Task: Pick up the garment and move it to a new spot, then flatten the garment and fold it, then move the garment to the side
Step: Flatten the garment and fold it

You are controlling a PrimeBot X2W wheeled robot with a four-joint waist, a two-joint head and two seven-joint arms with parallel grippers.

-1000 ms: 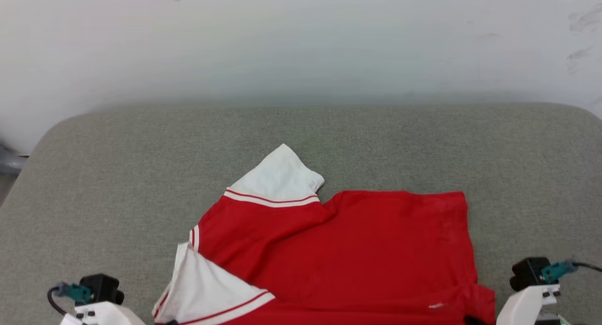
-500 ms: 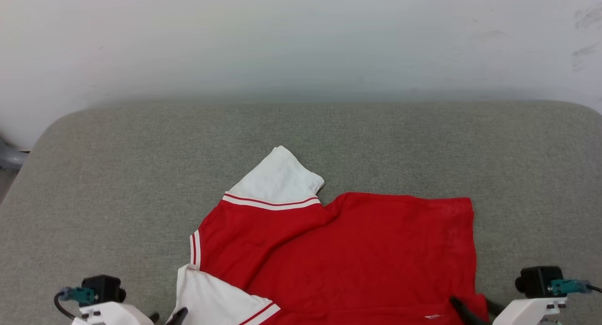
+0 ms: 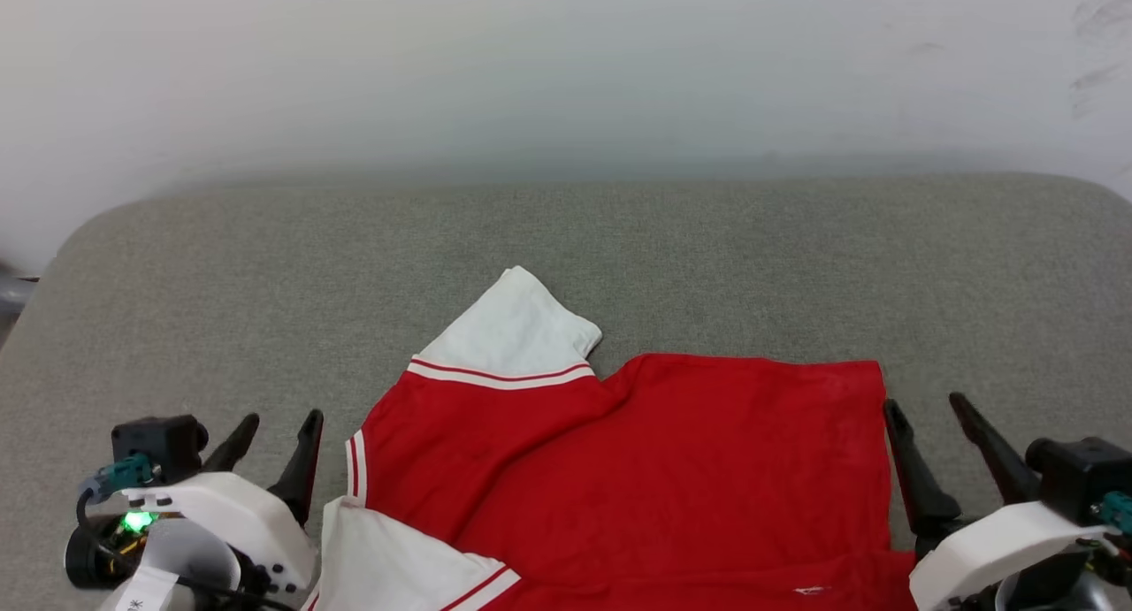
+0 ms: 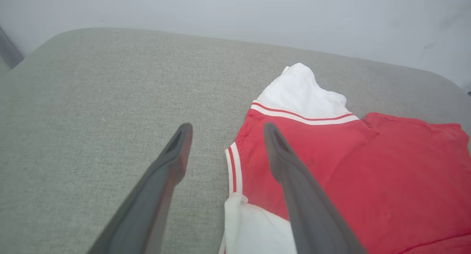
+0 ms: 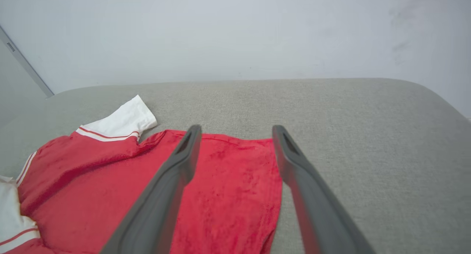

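A bright red jersey-style shirt with white, red-striped sleeves (image 3: pixel 672 469) lies spread on the near part of a grey fabric-covered bench (image 3: pixel 619 240), which stands against a pale wall (image 3: pixel 566 63). One white sleeve (image 3: pixel 513 332) points toward the far side. The other (image 3: pixel 389 562) lies folded at the shirt's near left corner. The left claw (image 3: pixel 281 418) sits just beside the shirt's left edge, its two dark fingers spread apart and holding nothing. The right claw (image 3: pixel 923 402) sits just beside the shirt's right edge, its fingers likewise apart and empty. No fingertip touches the cloth.
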